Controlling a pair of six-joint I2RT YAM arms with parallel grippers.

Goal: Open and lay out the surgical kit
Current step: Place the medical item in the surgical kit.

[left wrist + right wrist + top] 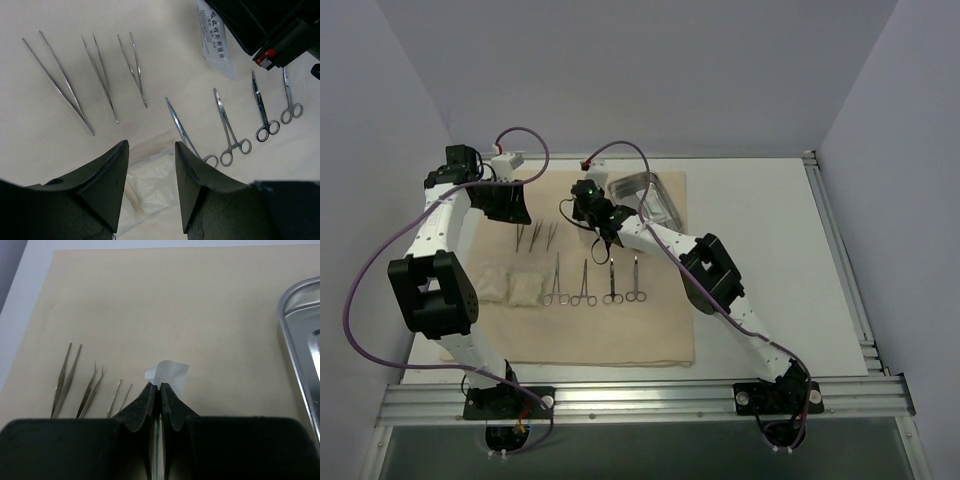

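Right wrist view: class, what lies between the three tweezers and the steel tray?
The right gripper, shut on a clear packet whose corner pokes up; around it only bare beige cloth. The right wrist view shows this.

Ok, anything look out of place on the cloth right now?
Only the steel tray, at the beige cloth's far right corner, sits angled to the cloth's edges. One clear packet is pinched in the right gripper's shut jaws.
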